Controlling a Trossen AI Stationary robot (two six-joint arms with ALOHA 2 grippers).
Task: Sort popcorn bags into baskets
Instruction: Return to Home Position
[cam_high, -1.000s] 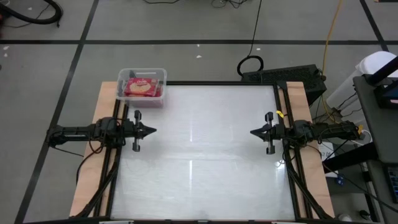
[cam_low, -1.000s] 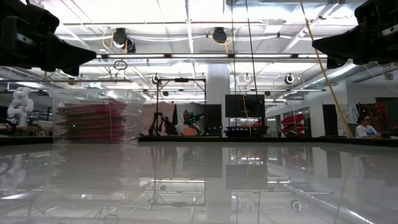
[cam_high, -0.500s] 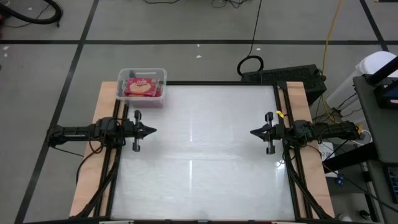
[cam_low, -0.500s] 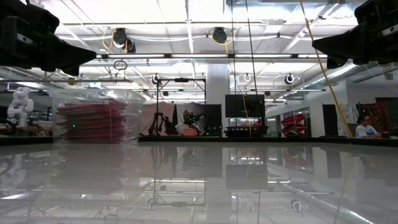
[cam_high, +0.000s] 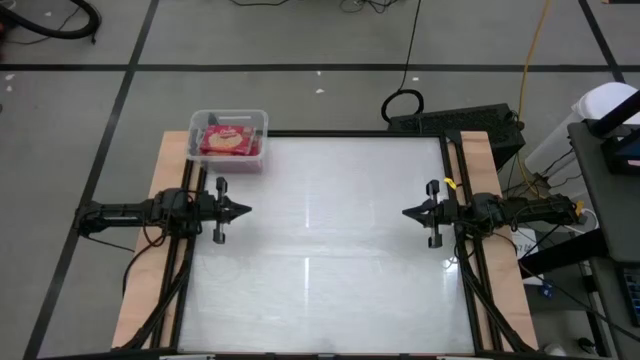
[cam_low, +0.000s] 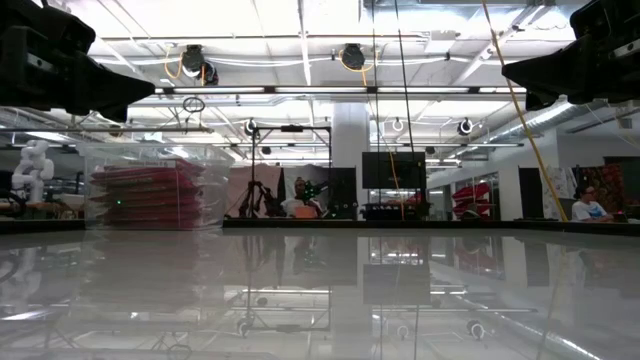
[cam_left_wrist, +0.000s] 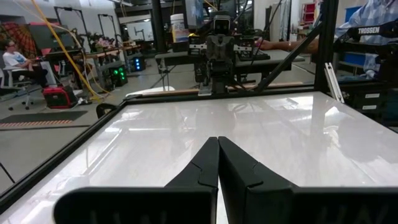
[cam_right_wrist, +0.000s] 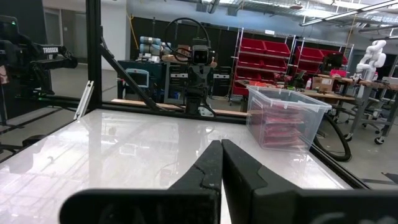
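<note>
1. The popcorn bags (cam_high: 228, 141) lie stacked flat inside the clear bin (cam_high: 229, 113), which stands at the far left corner of the table (cam_high: 330, 250). The top bag shows its popcorn picture face up. I see no bag outside the bin.
2. The left gripper (cam_high: 245, 211) hangs at the table's left edge, near the bin but apart from it. Its two fingers are pressed together to a point and hold nothing.
3. The right gripper (cam_high: 407, 212) faces it from the right edge, well apart from the bin. Its fingers are likewise closed tight and empty.
4. Judging from the filled bin and the idle arms, the sorting looks finished.
5. The bags look light, thin and bendy, with a slick wrapper. A hard squeeze would likely crush the contents, and a loose one might let the film slip.
6. The best hold is probably a light pinch from above, across a short edge or a sealed seam.
7. The bin looks stiff but light and may slide on the glossy table if nudged, so any reach into it should come straight down.
</note>
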